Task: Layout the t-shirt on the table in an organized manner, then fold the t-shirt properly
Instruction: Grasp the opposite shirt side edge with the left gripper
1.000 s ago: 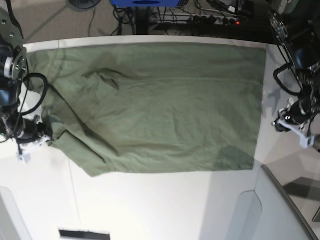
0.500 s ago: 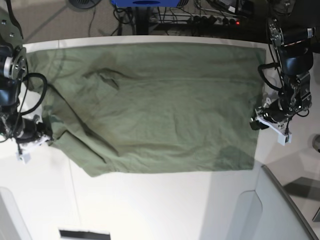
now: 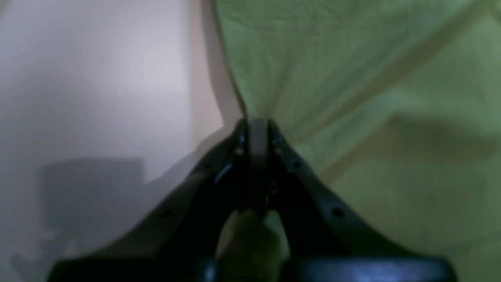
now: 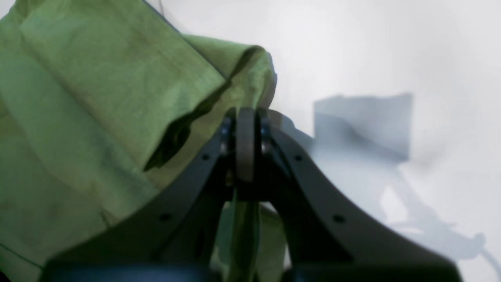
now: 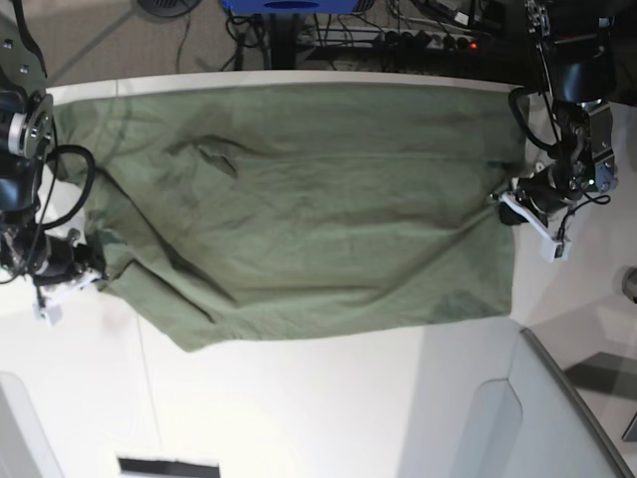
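The olive-green t-shirt (image 5: 299,209) lies spread across the white table (image 5: 299,408), with wrinkles near its upper left. On the base view's right, my left gripper (image 5: 503,204) is shut on the shirt's right edge. The left wrist view shows its jaws (image 3: 256,125) pinched on the cloth (image 3: 352,78), which pulls up taut above the table (image 3: 98,78). My right gripper (image 5: 95,267), on the base view's left, is shut on the shirt's bunched left edge. The right wrist view shows those jaws (image 4: 246,113) closed on folded fabric (image 4: 98,98) over the table (image 4: 391,51).
A grey angled panel (image 5: 557,418) rises at the front right. Cables and a power strip (image 5: 418,35) lie beyond the table's far edge, beside a blue object (image 5: 289,6). A black strip (image 5: 167,466) sits at the front edge.
My left gripper has moved in to the shirt's right edge and shut on it, and the lower right hem has drawn inward and upward. The right arm has not moved.
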